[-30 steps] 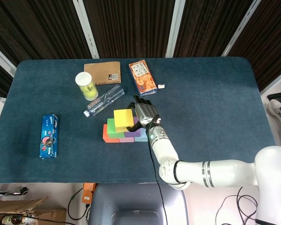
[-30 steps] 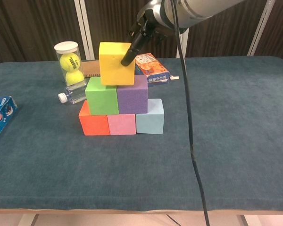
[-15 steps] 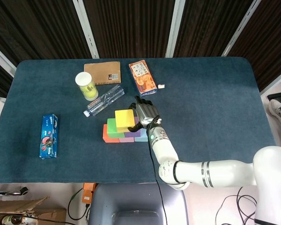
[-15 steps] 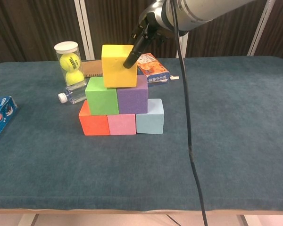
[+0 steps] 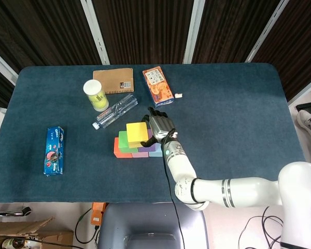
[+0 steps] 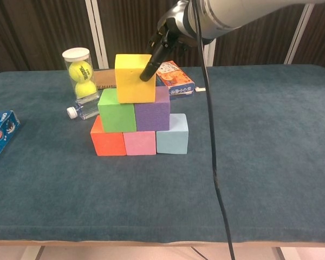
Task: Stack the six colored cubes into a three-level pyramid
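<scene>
A red cube [image 6: 107,143], a pink cube [image 6: 140,143] and a light blue cube [image 6: 171,141] form the bottom row on the blue table. On them sit a green cube [image 6: 117,111] and a purple cube [image 6: 153,115]. The yellow cube [image 6: 134,78] stands on top, across the seam of those two. My right hand [image 5: 160,124] holds the yellow cube [image 5: 137,134] from its right side, with a dark finger [image 6: 150,66] across the cube's front corner. The far side of the hold is hidden. No left hand shows in either view.
Behind the stack lie a tennis ball tube [image 6: 78,73], a clear water bottle [image 5: 114,111], a brown notebook [image 5: 114,80] and an orange box [image 5: 157,85]. A blue packet [image 5: 54,150] lies at the left. A black cable [image 6: 214,162] hangs from my right arm.
The yellow cube has come down level onto the green and purple cubes, after being slightly tilted and higher. My right hand stayed on it.
</scene>
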Controlling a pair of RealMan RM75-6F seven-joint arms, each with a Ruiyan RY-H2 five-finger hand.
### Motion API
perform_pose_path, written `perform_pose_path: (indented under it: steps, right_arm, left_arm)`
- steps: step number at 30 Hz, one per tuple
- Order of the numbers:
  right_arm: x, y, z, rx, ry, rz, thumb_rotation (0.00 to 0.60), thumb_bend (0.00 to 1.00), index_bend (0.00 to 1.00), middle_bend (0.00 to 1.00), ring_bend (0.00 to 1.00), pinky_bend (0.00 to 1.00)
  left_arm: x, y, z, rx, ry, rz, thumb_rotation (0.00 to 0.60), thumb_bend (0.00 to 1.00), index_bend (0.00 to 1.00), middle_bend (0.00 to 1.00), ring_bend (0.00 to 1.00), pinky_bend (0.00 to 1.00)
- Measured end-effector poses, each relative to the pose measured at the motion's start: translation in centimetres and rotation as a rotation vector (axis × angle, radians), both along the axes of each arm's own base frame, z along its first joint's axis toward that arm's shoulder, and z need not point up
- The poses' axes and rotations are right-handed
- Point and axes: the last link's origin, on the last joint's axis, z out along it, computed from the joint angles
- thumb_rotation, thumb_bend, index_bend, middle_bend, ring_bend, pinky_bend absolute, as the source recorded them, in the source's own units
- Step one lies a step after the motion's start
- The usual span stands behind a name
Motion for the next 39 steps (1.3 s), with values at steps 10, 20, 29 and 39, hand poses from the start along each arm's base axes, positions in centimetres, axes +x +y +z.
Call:
perform_pose_path:
  steps: [10,20,29,39]
  right_arm:
    - [0.08,0.12,-0.26,0.005,-0.003,0.002,0.6,0.17,0.27,0.0,0.0,0.0]
    - [0.09,0.07,-0.34,0.005,-0.008,0.002,0.6,0.17,0.25,0.0,0.0,0.0]
    - [0.11,0.2,-0.32,0.013,-0.015,0.007,0.6,0.17,0.14,0.0,0.0,0.0]
    - [0.13,0.61,0.24,0.024,-0.031,0.016,0.6,0.17,0.04,0.0,0.0,0.0]
  left_arm:
    - [0.07,-0.04,0.02,0.001,0.0,-0.003,0.467,0.05,0.21,0.18,0.06,0.05]
    - [0.03,-0.03,0.1,0.001,-0.001,-0.003,0.466,0.05,0.21,0.18,0.06,0.05]
    - [0.05,-0.1,0.12,0.002,-0.001,-0.005,0.466,0.05,0.21,0.18,0.06,0.05]
    - [0.12,-0.26,0.26,0.008,-0.002,-0.007,0.466,0.05,0.21,0.18,0.06,0.05]
